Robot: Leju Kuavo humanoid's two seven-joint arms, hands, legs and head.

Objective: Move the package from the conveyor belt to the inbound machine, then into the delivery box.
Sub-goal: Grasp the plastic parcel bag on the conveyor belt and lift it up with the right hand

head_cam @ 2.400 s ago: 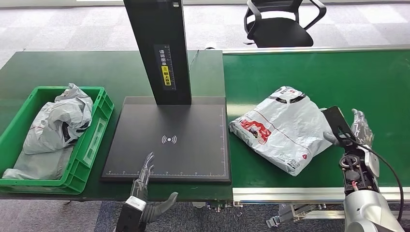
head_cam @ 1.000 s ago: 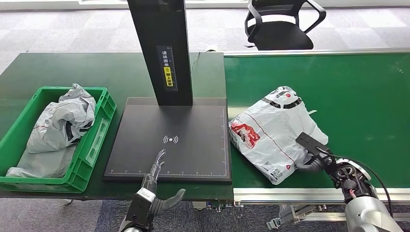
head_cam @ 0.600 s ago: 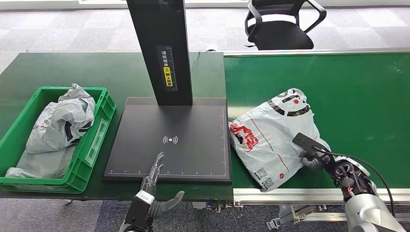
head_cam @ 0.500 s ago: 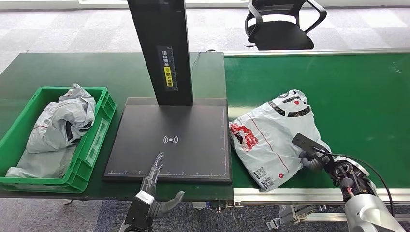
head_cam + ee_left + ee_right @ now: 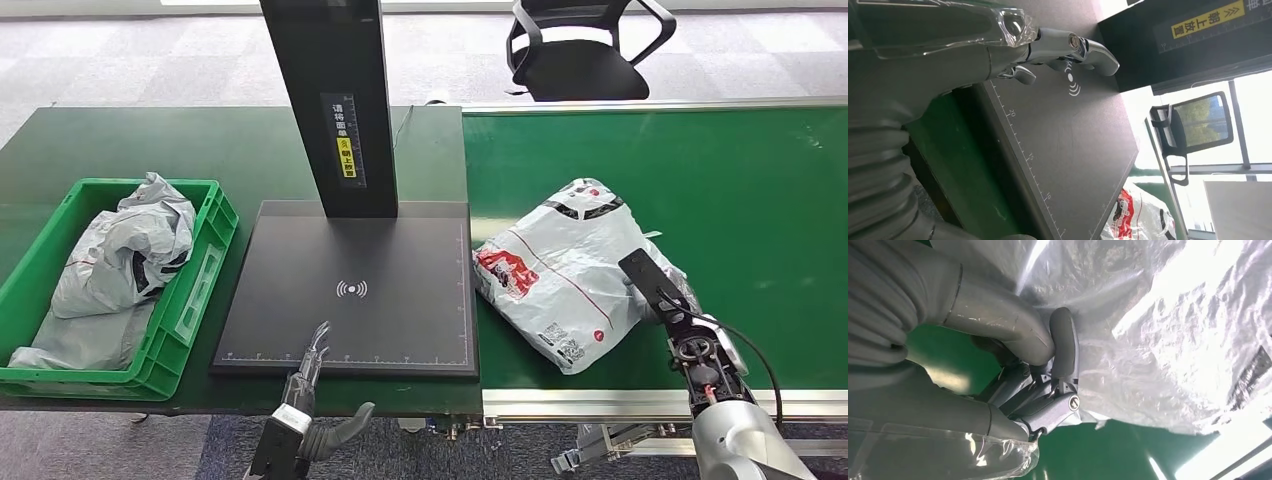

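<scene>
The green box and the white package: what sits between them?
In the head view, the black scanner plate with its upright post lies between the green box and the package.

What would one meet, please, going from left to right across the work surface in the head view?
Green crate with grey bags inside → black scanner pad → white package on the green belt → right hand against the package's right edge.
</scene>
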